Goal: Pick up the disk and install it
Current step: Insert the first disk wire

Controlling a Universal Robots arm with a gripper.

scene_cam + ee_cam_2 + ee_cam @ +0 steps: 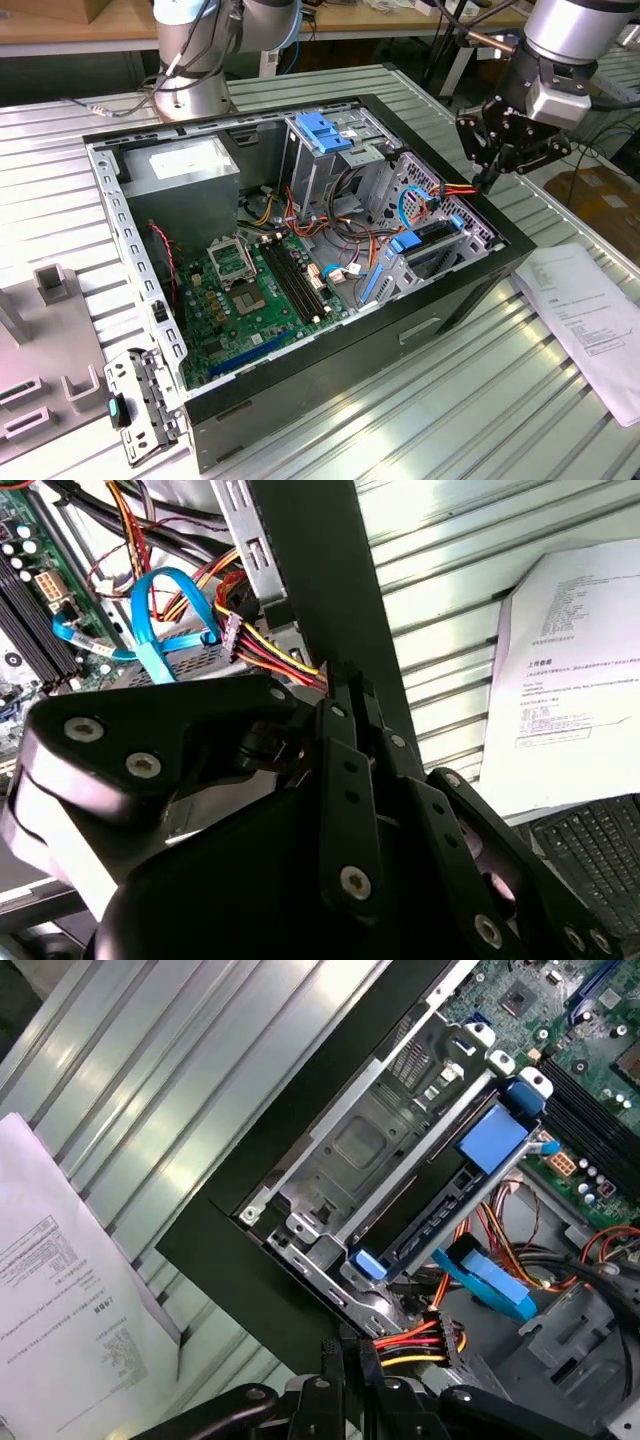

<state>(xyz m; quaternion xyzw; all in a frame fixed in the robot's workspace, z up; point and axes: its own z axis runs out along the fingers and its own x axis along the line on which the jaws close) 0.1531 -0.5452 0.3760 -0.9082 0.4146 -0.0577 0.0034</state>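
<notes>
Pincer (487, 182) narrow, gripping power cable, over case (300, 392) edge — first wrist view shows disk (445, 1218) seated in cage (368, 1150).

No text can be read with certainty. A white paper sheet (590, 320) lies on the ribbed table (450, 400) in the lower part of the exterior view's right. It carries several blocks of small black print, seen also in both wrist views, but the words are not legible. The pale label (188, 160) on the power supply (140, 180) is unreadable too.
</notes>
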